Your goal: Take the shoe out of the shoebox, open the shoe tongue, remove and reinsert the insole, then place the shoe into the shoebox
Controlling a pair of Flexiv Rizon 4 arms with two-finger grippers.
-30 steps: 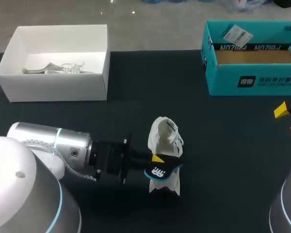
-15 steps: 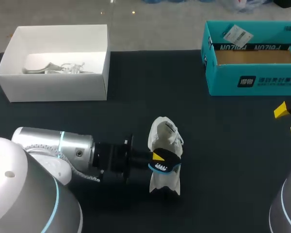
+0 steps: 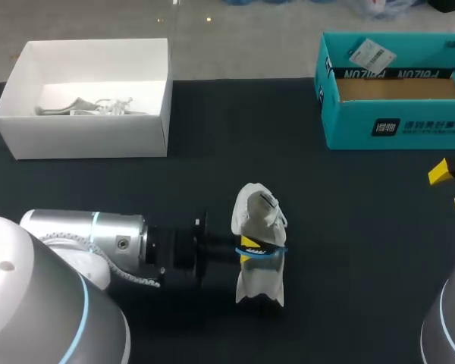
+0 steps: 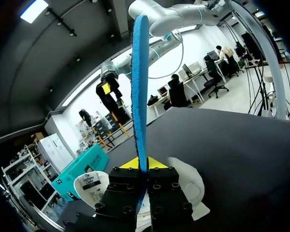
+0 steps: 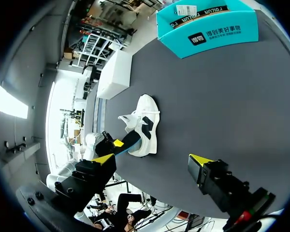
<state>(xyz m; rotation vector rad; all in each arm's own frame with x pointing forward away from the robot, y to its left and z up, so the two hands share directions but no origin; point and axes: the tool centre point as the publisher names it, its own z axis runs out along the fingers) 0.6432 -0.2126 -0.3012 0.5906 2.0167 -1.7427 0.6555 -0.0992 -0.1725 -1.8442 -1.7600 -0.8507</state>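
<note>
Your left pincer (image 3: 249, 244) clamps the thin blue insole (image 4: 140, 87) over the white fabric sneaker (image 3: 256, 208); reinsertion seems next, toe-end first.

The shoe (image 5: 147, 125) was white with a black side mark, the insole (image 4: 139, 96) bright blue, the shoebox (image 3: 398, 125) teal, the worktop (image 3: 349, 250) near black.
</note>
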